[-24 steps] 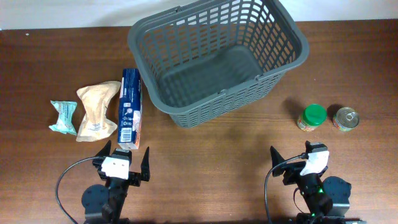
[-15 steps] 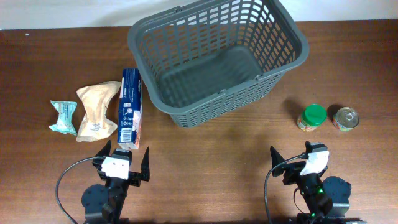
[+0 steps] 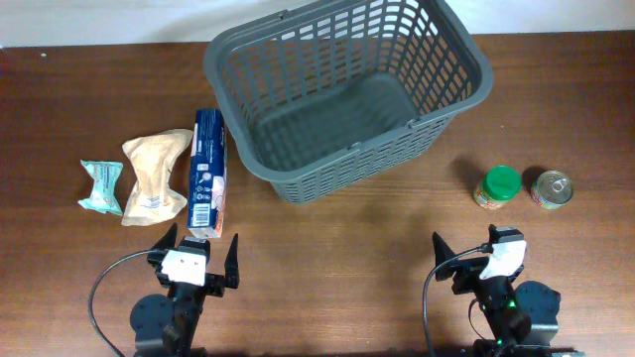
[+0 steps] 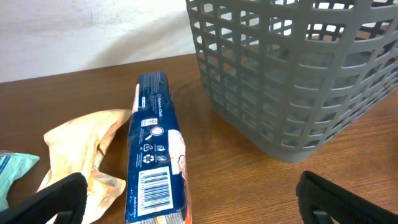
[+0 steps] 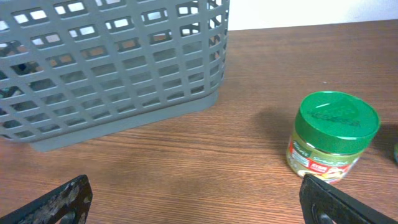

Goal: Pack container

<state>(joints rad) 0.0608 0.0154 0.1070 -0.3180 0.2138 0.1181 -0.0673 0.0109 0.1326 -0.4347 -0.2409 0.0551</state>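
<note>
The dark grey slotted basket (image 3: 347, 94) stands empty at the table's back middle; it shows in the left wrist view (image 4: 298, 74) and right wrist view (image 5: 112, 68). A blue box (image 3: 207, 174) (image 4: 155, 155), a tan bag (image 3: 154, 177) (image 4: 81, 155) and a teal packet (image 3: 101, 186) (image 4: 12, 171) lie left of it. A green-lidded jar (image 3: 498, 186) (image 5: 333, 134) and a tin can (image 3: 552, 188) stand to its right. My left gripper (image 3: 198, 256) (image 4: 199, 205) is open and empty just in front of the blue box. My right gripper (image 3: 474, 253) (image 5: 199, 202) is open and empty near the front edge.
The wooden table (image 3: 337, 238) runs to a pale wall at the back. Cables loop beside both arm bases at the front edge.
</note>
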